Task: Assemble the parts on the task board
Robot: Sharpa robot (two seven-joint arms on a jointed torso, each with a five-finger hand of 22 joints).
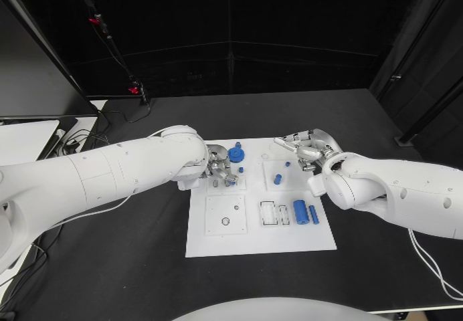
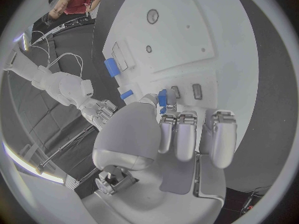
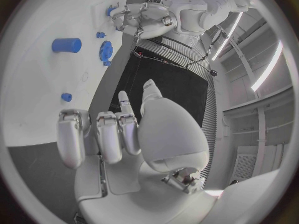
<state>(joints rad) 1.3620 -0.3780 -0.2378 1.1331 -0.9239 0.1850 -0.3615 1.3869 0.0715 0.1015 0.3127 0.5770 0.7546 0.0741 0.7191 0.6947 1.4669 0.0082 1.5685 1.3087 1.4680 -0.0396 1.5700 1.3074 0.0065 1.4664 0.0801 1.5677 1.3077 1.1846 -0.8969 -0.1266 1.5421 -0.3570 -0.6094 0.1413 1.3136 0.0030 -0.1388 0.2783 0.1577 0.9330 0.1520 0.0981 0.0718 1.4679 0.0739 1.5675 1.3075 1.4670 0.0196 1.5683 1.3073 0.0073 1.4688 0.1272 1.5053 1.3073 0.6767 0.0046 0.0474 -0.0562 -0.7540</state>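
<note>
My left hand (image 1: 218,170) hovers over the far left part of the white task board (image 1: 260,244), its fingers (image 2: 176,137) curled; I cannot tell whether they hold a small blue piece (image 2: 162,98) seen at their tips. A blue gear (image 1: 236,155) lies just beyond that hand. My right hand (image 1: 307,152) sits at the board's far right edge, fingers (image 3: 107,134) bent, holding nothing. Between my hands lies a small blue peg (image 1: 277,178); nearer me, a blue cylinder (image 1: 300,211) rests on the board, all on the black tabletop (image 1: 144,267).
</note>
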